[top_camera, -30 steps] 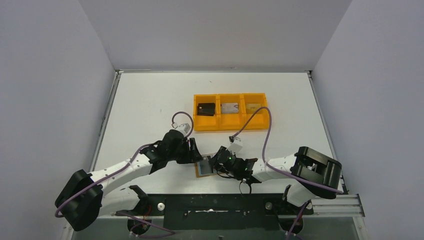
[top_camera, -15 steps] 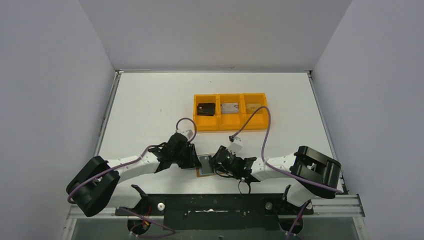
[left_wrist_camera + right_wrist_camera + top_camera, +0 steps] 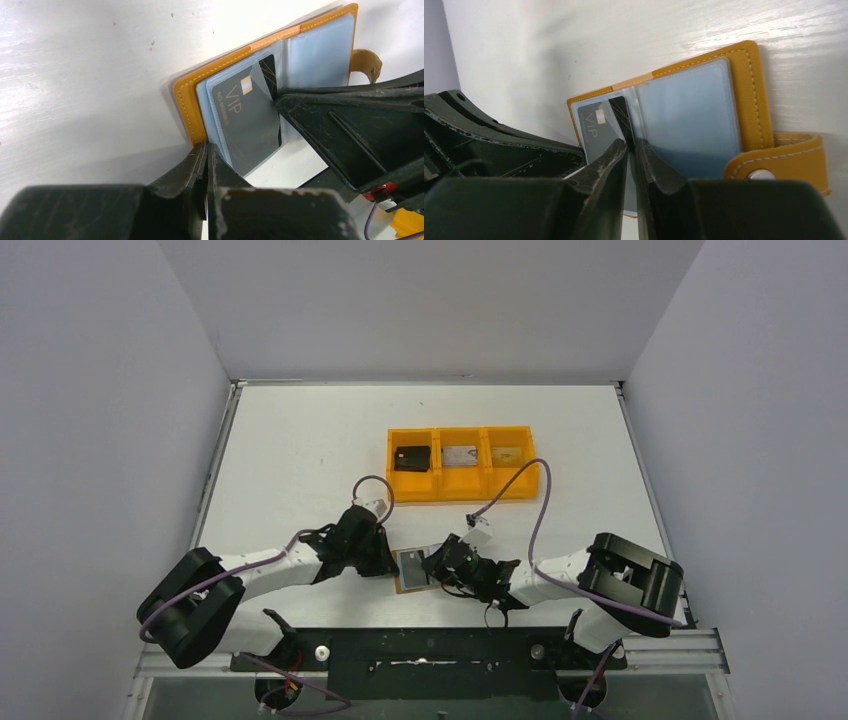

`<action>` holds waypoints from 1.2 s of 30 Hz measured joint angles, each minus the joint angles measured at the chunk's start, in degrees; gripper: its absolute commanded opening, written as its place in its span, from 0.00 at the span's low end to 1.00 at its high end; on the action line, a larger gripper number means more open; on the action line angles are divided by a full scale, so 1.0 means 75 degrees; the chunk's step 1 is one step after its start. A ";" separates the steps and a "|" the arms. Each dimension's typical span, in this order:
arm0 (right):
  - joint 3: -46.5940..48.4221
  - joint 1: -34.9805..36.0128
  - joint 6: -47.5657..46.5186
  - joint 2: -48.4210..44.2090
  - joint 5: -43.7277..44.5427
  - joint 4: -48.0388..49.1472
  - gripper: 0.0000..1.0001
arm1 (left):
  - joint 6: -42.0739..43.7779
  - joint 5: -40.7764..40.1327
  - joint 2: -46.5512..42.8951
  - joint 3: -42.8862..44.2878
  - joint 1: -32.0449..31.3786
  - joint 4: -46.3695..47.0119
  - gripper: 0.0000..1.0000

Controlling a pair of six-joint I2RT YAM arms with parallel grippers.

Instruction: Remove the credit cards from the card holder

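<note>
From above, the left gripper (image 3: pixel 388 558) and right gripper (image 3: pixel 433 565) met over the open card holder (image 3: pixel 404 587). Left wrist: fingers pressed together, the holder's edge at their tips, grip unclear. Right wrist: fingers still closing at the edge of the VIP credit card (image 3: pixel 601 127) just ahead, tilted in its sleeve (image 3: pixel 689 110).

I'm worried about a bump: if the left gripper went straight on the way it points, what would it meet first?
The card holder: its tan edge and the sleeve holding the dark VIP card lie right at the left gripper's shut jaws. It may already be touching; depth is unclear.
</note>
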 measured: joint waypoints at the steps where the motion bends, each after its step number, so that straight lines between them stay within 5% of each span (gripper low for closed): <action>1: -0.0152 -0.0026 -0.0006 -0.0006 -0.0050 0.0274 0.12 | 0.0003 0.0003 0.0015 0.0015 0.0000 -0.0006 0.00; 9: -0.1032 -0.0163 -0.0245 -0.0224 -0.0542 0.1763 0.11 | 0.0023 0.0000 0.0087 0.0073 0.0000 0.0000 0.00; 17: -0.1259 -0.0326 -0.0417 -0.0344 -0.0874 0.2422 0.00 | 0.0073 0.0009 0.0117 0.0117 0.0000 -0.0041 0.00; 36: -0.1361 -0.0364 -0.0347 -0.1067 -0.0761 0.2060 0.00 | 0.0344 -0.0085 0.0099 0.0204 -0.0050 -0.0207 0.00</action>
